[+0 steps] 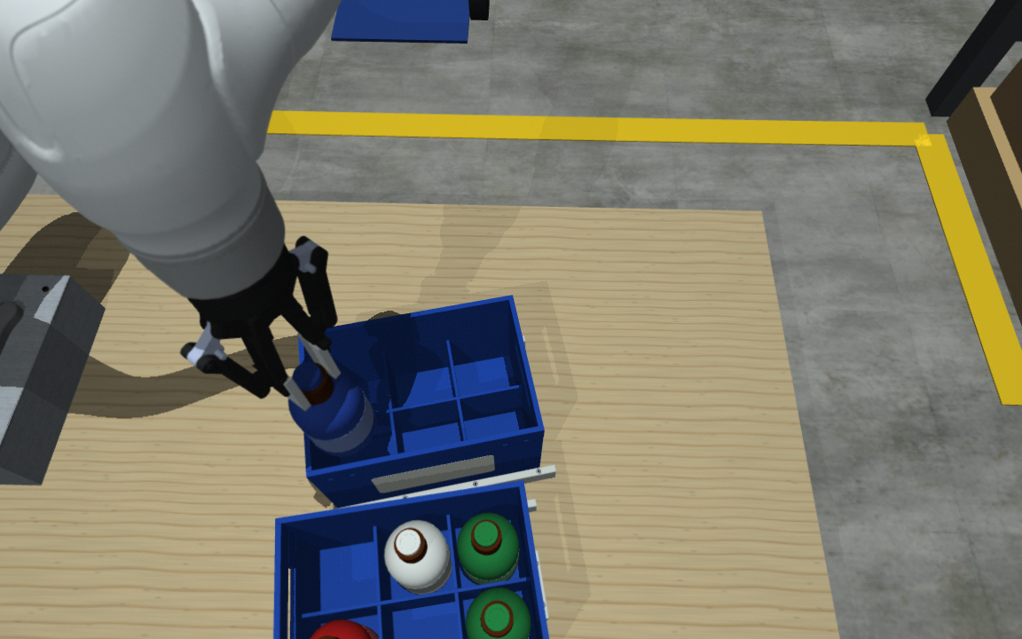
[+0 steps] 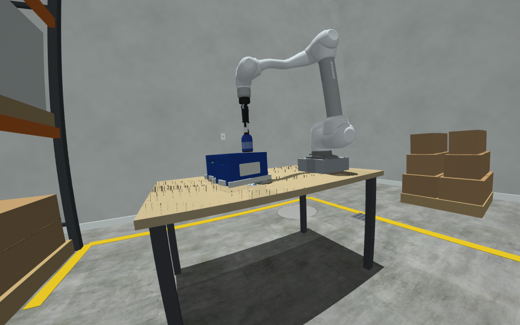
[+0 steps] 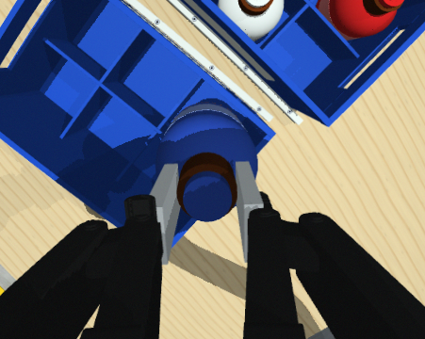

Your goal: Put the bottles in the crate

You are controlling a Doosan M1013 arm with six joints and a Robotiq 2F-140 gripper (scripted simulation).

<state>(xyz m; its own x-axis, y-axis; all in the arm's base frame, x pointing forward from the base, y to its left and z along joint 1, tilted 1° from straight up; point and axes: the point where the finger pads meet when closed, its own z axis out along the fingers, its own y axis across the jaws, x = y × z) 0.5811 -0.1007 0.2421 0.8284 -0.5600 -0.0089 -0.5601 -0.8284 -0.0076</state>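
My gripper [image 1: 312,375] is shut on the neck of a blue bottle [image 1: 332,413] with a pale label. It holds the bottle upright above the near-left corner cell of the empty blue crate [image 1: 423,393]. In the wrist view the fingers clamp the blue cap and the bottle [image 3: 207,151] hangs over the crate's corner cell. In the exterior view the bottle [image 2: 247,142] hangs just above the crate's rim [image 2: 236,165]. The other crate holds a white bottle [image 1: 416,555], two green bottles [image 1: 488,544] and a red bottle [image 1: 342,631]. The pick list is not visible.
The robot's grey base block [image 1: 11,373] stands at the table's left. A white strip [image 1: 459,485] lies between the two crates. Cardboard boxes [image 2: 448,169] and shelving [image 2: 15,161] stand off the table.
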